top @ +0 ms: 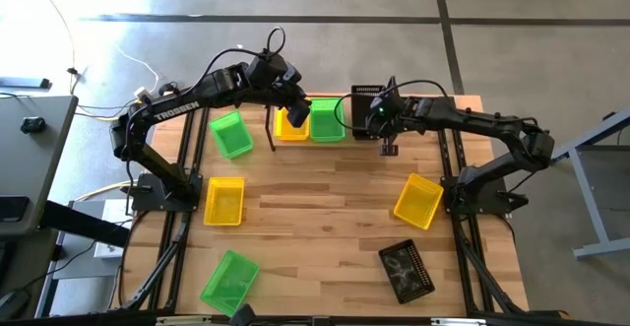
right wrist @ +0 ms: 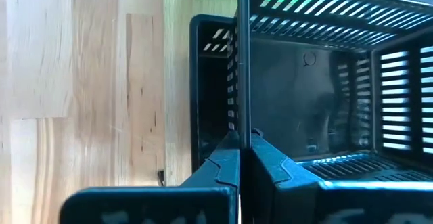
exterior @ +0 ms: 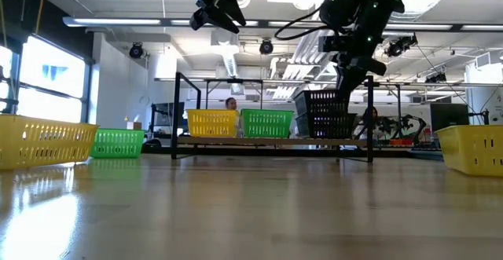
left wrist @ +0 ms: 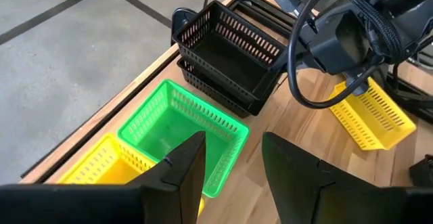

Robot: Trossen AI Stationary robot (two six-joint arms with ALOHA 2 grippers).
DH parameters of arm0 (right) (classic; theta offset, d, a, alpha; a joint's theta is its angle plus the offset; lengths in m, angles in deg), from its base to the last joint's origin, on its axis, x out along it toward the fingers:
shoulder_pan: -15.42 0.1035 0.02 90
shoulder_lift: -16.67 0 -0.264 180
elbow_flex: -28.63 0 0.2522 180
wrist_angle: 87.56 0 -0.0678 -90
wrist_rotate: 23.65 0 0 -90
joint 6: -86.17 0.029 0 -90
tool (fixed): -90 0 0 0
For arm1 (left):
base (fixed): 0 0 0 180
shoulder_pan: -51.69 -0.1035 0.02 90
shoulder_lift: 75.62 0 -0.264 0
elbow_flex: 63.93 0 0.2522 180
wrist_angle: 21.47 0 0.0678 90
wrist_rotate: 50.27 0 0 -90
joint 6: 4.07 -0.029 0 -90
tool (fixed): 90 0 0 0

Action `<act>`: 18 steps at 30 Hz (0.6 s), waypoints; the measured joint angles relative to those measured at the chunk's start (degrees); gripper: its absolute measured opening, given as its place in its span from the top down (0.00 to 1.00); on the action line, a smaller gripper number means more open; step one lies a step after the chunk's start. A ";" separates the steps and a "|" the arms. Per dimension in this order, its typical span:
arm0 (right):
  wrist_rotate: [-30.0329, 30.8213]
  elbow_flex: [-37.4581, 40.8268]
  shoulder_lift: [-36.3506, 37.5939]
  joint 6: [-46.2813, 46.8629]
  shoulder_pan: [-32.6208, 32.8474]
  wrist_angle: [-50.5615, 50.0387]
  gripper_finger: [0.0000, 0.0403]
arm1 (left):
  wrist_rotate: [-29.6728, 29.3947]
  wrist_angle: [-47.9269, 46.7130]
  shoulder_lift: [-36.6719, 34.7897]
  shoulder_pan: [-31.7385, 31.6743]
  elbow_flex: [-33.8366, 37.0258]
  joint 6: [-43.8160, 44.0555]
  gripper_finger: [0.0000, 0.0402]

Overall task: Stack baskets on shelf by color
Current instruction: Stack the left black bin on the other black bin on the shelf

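The shelf (top: 340,141) stands along the table's far edge and carries a yellow basket (top: 289,125), a green basket (top: 327,120) and two black baskets (left wrist: 226,55), one nested in the other. My right gripper (right wrist: 240,143) is shut on the upper black basket (exterior: 322,103). My left gripper (left wrist: 233,156) hangs open, high above the yellow and green baskets on the shelf, touching nothing. In the low view it shows near the top (exterior: 216,5). My right gripper pinches a side wall of the upper black basket at its rim (right wrist: 238,109), one finger inside the basket and one outside. The fingers come from above, pointing down. The basket sits upright in the lower black basket (exterior: 326,126) on the shelf.
Loose on the table lie a green basket (top: 228,134), a yellow basket (top: 223,200), a second green one (top: 229,279), a yellow one (top: 417,200) and a black one (top: 407,270). Bare wood runs through the table's middle. A person shows in the room behind (exterior: 230,103).
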 joint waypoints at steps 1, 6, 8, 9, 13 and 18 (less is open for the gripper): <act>0.02 0.00 0.00 -0.01 -0.18 -0.05 1.00 | 0.00 0.00 0.00 0.01 0.00 0.35 0.66; -0.28 0.00 0.00 1.58 -1.23 0.30 0.92 | 0.00 0.00 0.00 -0.01 0.00 0.34 0.66; -0.25 0.00 0.00 1.81 -1.47 0.58 0.87 | 0.00 0.00 0.00 -0.01 0.00 0.33 0.66; -0.24 0.00 0.00 1.83 -1.48 0.86 0.85 | -0.01 0.00 0.01 -0.01 0.00 0.34 0.66; -0.26 0.00 0.00 1.98 -1.38 1.99 0.78 | -0.01 0.00 0.00 -0.01 0.00 0.33 0.66; -2.20 0.00 0.00 2.90 -0.78 2.22 0.76 | -0.02 0.00 0.00 -0.01 0.00 0.35 0.66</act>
